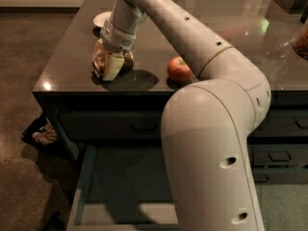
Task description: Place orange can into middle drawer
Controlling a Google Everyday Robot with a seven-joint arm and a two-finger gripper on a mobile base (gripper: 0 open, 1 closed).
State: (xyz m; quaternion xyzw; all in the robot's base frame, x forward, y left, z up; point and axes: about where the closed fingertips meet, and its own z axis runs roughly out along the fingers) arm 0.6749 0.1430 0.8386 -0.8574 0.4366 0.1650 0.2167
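The orange can (100,57) is at the front left of the dark countertop (72,57), tilted between the cream fingers (113,67) of my gripper (109,64). The gripper comes down on it from above and is shut on it. The can's bottom edge is at or just above the counter, with its shadow beside it. The middle drawer (82,191) stands pulled open below the counter's front edge, with a plain dark inside. My arm covers the drawer's right part.
A red apple (179,70) lies on the counter right of the can. A white dish (102,19) sits behind the gripper. The shut top drawer's handle (144,126) is under the counter edge. Narrower drawers (281,155) are at right. A dark bundle (41,134) lies on the floor at left.
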